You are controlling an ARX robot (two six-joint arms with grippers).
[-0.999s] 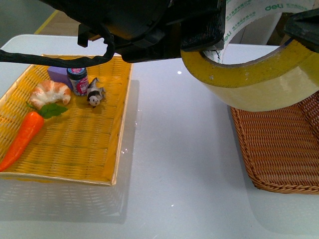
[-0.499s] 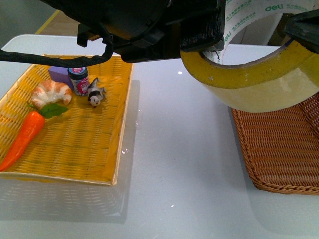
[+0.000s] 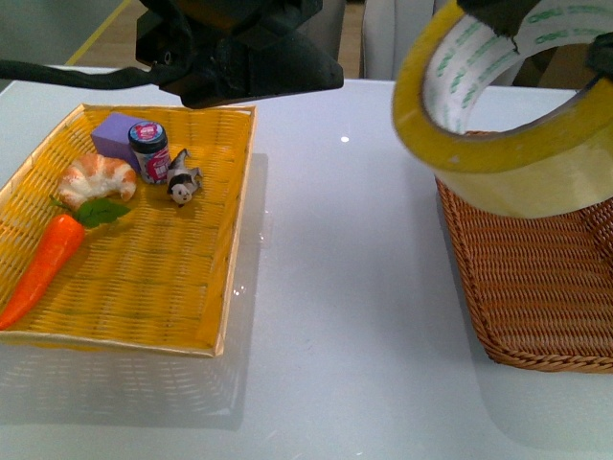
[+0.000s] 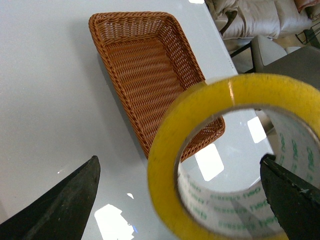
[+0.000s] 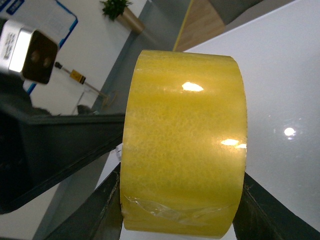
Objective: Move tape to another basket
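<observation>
Tape now tilted: glossy yellow, printed white core

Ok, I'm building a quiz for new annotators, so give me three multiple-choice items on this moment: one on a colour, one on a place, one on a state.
1. The block in the yellow tray is: A green, B purple, C red.
2. The tape is: A in that tray, B on the floor, C held in the air.
3. The right gripper is: A shut on the tape, B open, C out of view.

Answers:
1 B: purple shows behind the jar.
2 C: the front view shows it hanging clear of the table.
3 A: the right wrist view shows its fingers pressing both sides of the roll.
</observation>
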